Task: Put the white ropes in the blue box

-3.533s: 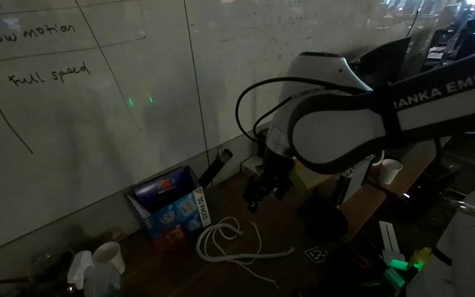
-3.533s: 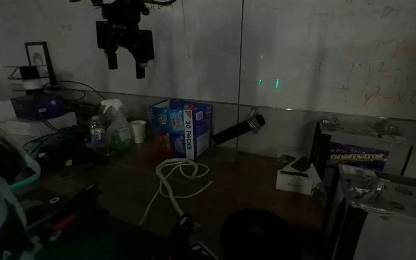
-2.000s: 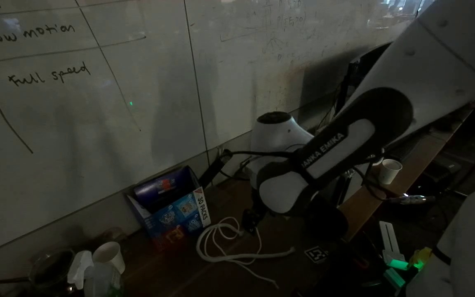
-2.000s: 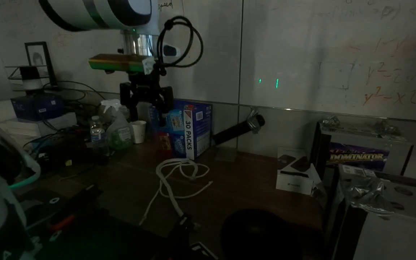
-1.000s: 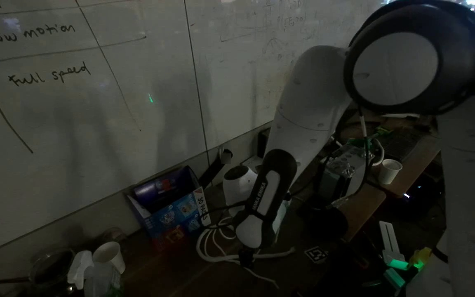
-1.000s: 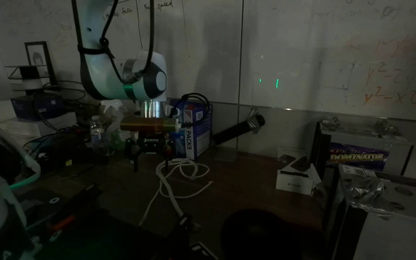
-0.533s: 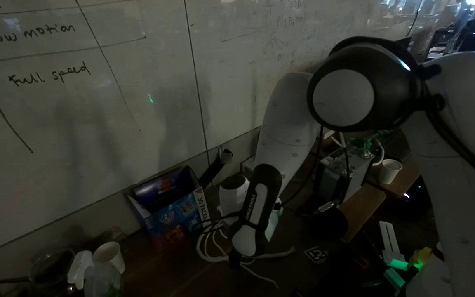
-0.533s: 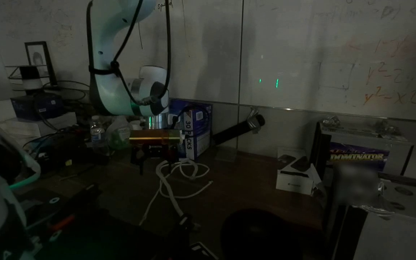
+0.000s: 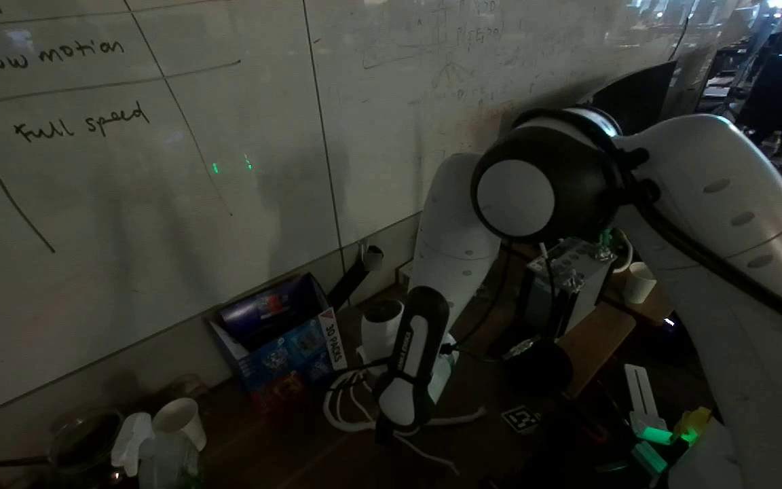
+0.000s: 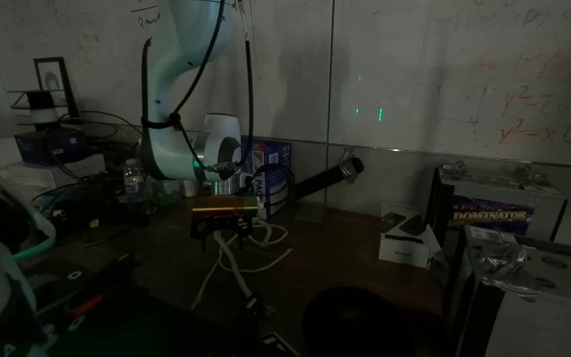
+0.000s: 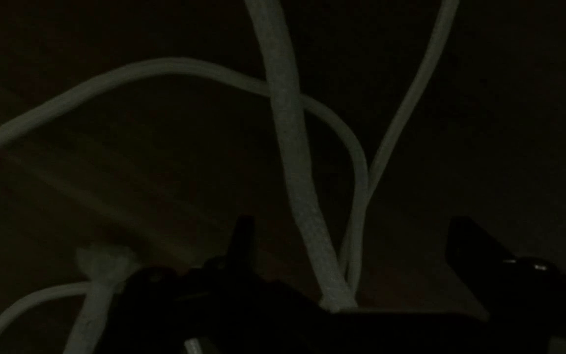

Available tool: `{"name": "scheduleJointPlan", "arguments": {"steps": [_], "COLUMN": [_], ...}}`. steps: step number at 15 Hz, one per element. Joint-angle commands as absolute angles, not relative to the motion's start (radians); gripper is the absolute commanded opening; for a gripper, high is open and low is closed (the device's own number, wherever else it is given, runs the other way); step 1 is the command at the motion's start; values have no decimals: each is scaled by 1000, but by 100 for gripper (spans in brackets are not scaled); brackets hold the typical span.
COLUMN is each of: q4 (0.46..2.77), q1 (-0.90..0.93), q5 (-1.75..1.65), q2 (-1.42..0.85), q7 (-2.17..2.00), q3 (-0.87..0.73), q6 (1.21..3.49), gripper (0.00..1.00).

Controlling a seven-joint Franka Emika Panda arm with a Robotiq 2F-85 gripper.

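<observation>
Spread wide and pinching nothing, the gripper (image 10: 222, 247) has come down over the white ropes (image 11: 290, 132): in an exterior view it has dropped, within a few seconds, from the upper left of the frame to just below and left of the middle. Its latest shift there was short, downward and to the right, which I read as lining up rather than travelling. In the wrist view the thick strand runs from the top edge down the middle and in between the two fingers (image 11: 467, 248), with thinner lengths close alongside; whether a finger touches the ropes or the table (image 10: 335, 263) is too dark to tell. The ropes have not visibly stirred: they lie in loose loops on the table, in the lower middle of both exterior views. Just beside them, lower left of the middle in an exterior view, the blue box (image 9: 289, 360) stands mouth upward near the foot of the whiteboard (image 9: 180, 197), also unmoved. So the approach looks nearly done and the grasp seems next, with no rope boxed that I can see. Closing here would probably catch the thick strand first; the long tails could then trail over the box's edge.
</observation>
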State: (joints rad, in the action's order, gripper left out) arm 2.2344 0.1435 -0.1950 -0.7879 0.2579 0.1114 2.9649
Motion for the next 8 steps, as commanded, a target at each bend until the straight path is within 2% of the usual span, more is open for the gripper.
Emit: {"name": "scheduleJointPlan", "arguments": {"steps": [1,8], "q4": [2180,2187], "q1": [137,171], "q5": [-227,-273], "q2": [-834,-844], "q7": [276,269], "q3": [102,69], "q6": [2977,3010], "gripper": [100,100]}}
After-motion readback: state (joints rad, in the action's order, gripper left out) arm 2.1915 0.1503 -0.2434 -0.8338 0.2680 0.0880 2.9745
